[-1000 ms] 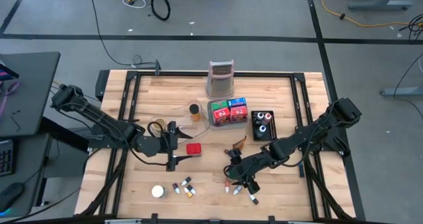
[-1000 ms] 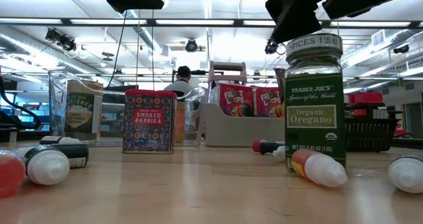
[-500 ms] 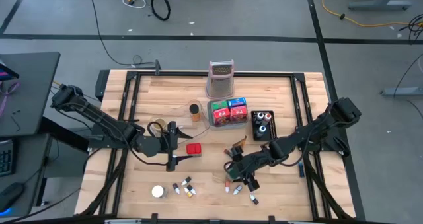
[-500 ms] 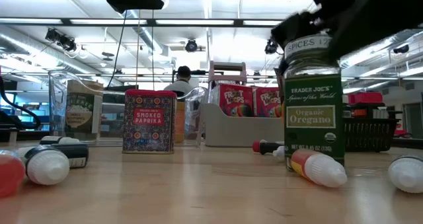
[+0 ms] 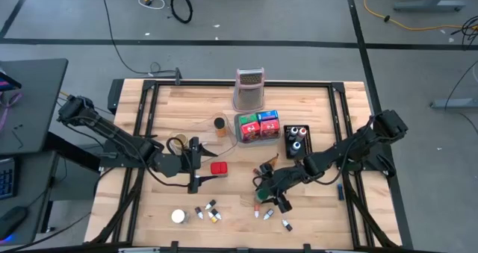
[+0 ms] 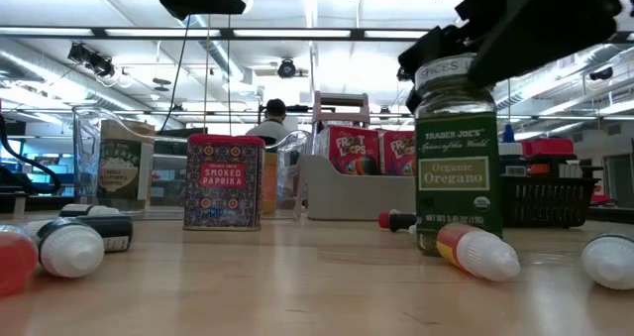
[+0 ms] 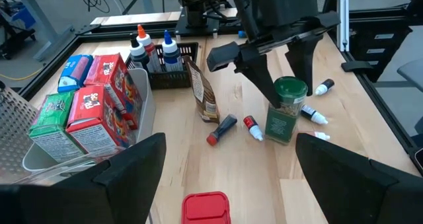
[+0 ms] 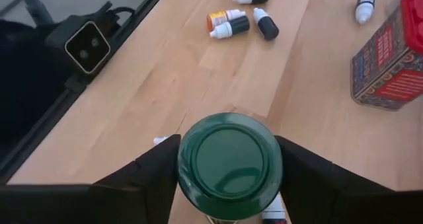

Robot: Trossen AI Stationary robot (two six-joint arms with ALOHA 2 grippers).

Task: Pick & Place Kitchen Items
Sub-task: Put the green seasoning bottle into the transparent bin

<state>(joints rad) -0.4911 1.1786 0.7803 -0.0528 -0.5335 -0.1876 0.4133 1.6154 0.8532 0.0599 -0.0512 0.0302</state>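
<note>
The oregano jar (image 6: 456,168), glass with a green lid, stands upright near the table's middle (image 7: 284,112). My right gripper (image 8: 229,178) is over it, fingers pointing down on either side of the lid and shut on it. My left gripper (image 7: 228,145) is open and hovers beside the red paprika tin (image 5: 219,168), touching nothing. The tin stands on its base (image 6: 225,180). Small dropper bottles (image 5: 207,211) lie on their sides near the table's near edge. A brown packet (image 7: 205,92) stands next to the jar. My right gripper holds the oregano jar by its green lid (image 8: 229,159), pinched between the two fingers (image 8: 158,174) from above. The jar stays upright below the fingers. Whether its base is clear of the table I cannot tell.
A grey tray with red and green boxes (image 5: 258,126), a black basket of capped bottles (image 5: 296,141), the metal grater (image 5: 250,89) and a clear tray with a brown jar (image 5: 219,126) stand toward the far side. More droppers (image 5: 269,214) lie beside the oregano jar. A person shows behind the table (image 6: 274,118).
My right gripper has moved a little toward the table's far-left and settled lower around the jar's lid. The oregano jar has shifted with it toward the left, still upright.
</note>
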